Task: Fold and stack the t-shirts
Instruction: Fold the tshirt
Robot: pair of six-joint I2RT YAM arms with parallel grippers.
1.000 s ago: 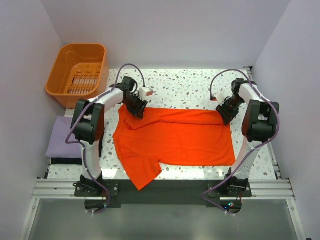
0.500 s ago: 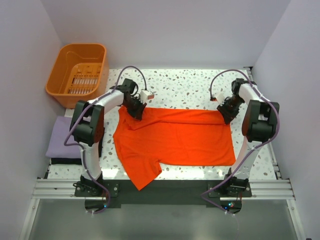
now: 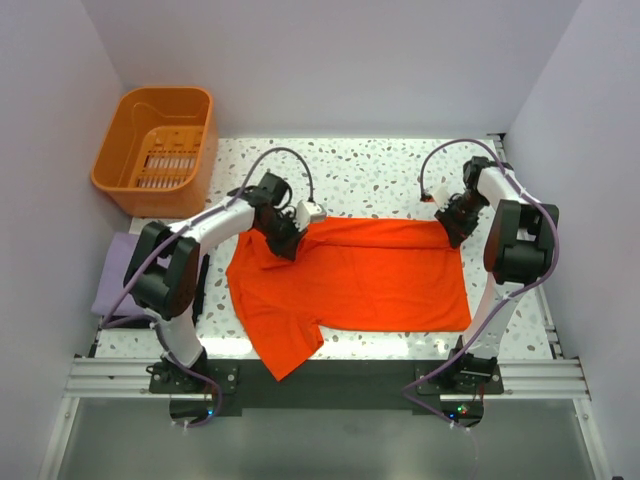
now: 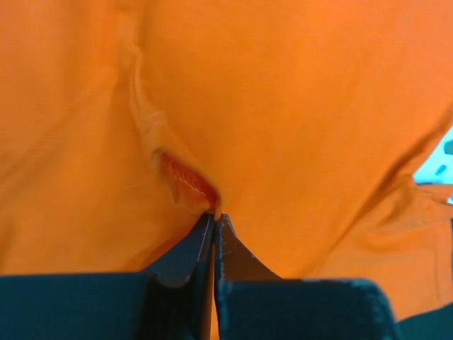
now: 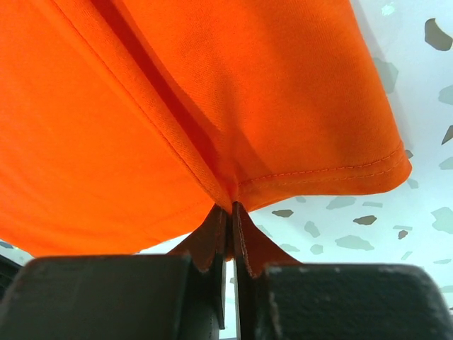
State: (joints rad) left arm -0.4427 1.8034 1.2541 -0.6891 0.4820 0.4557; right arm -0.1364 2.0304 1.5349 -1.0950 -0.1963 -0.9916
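Note:
The orange-red t-shirt (image 3: 350,275) lies spread on the speckled table, one sleeve hanging toward the front edge. My left gripper (image 3: 284,243) is shut on the shirt's far left part near the shoulder; in the left wrist view (image 4: 213,214) cloth fills the frame and a fold is pinched between the tips. My right gripper (image 3: 449,224) is shut on the shirt's far right corner; in the right wrist view (image 5: 231,207) the hem (image 5: 325,173) hangs from the tips. The folded lavender t-shirt (image 3: 115,280) lies at the left, partly behind the left arm.
A rigid orange slotted basket (image 3: 155,148) stands at the far left corner. Bare speckled table (image 3: 370,175) lies beyond the shirt. Walls close in on the left, right and back. The arm bases sit on the rail at the near edge.
My left gripper has moved right and nearer, pulling the shirt's far left edge inward over the cloth. The right gripper has stayed at the far right corner.

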